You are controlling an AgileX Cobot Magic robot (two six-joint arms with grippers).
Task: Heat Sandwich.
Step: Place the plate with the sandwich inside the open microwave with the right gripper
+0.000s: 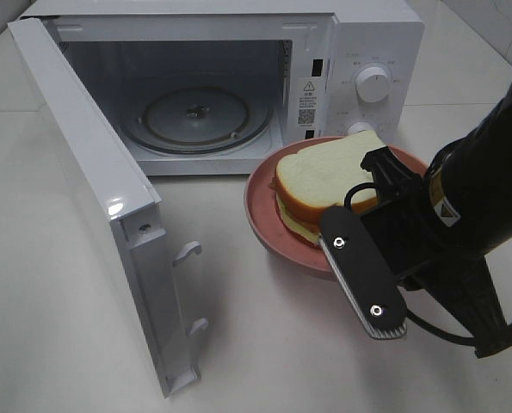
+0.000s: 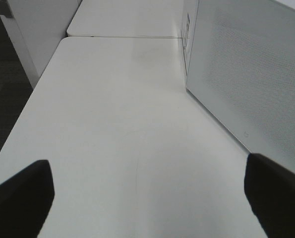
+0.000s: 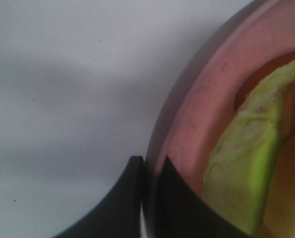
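- Your right hand (image 3: 149, 166) was pinching the rim of the pink plate (image 1: 260, 219). The sandwich (image 1: 324, 176) lay on this plate, held above the bench (image 1: 264, 353), just in front of the open microwave oven (image 1: 367, 43).
- Your left hand (image 2: 147, 196) was spread wide above the bench beside the oven and held nothing.
- I judge that the step in hand was bringing the plate into the oven.
- The next move called for keeping the plate level and sliding it onto the glass turntable (image 1: 195, 116), away from the door (image 1: 92, 189).
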